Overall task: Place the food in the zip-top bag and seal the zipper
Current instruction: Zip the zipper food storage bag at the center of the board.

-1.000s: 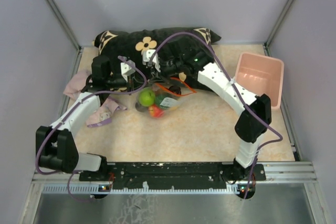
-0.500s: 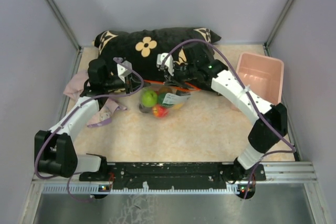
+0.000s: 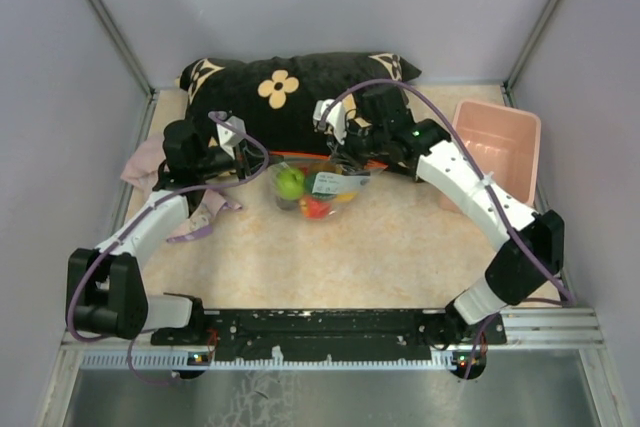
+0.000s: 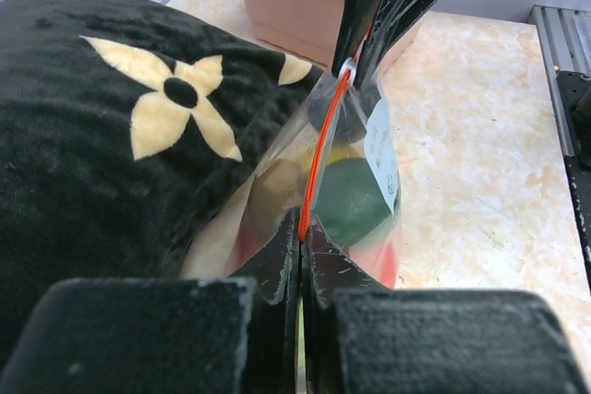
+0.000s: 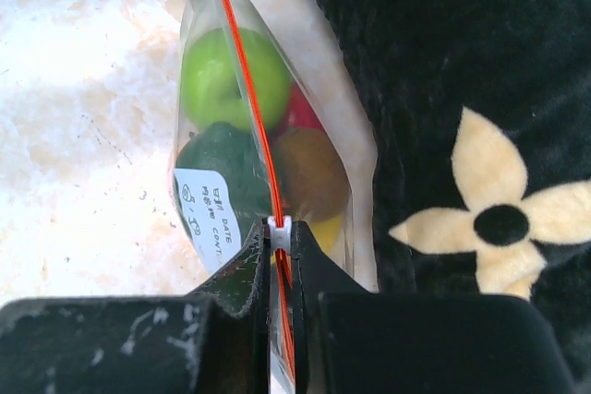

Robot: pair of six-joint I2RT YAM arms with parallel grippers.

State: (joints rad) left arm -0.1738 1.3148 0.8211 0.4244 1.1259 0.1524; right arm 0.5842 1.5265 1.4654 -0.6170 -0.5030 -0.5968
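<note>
A: Where is the zip-top bag (image 3: 322, 187) now?

B: Between the two arms, just in front of the black pillow (image 3: 300, 87), above the desk (image 3: 390, 247). If its bottom touches the desk, I cannot tell.

A: And the left pincer (image 4: 301, 237)?

B: Closed tight on one end of the zipper (image 4: 320, 149); the fingers are pressed together w/ the orange strip between them.

A: Right pincer (image 5: 280, 232)?

B: Same: clamped partway along the strip, approx. at a small white slider (image 5: 280, 225). The zipper runs as a straight, tight line from one pincer to the other.

A: The food (image 3: 300, 192), where is it?

B: Inside the bag, all pieces I can see. A bright green apple (image 5: 222, 76), a dark green piece (image 4: 349, 202) behind a white label (image 5: 208, 214), also sth. red, brownish and yellow, packed close together.

A: Other things?

B: A pink bin (image 3: 495, 147) at the right side, well apart from the bag.
</note>
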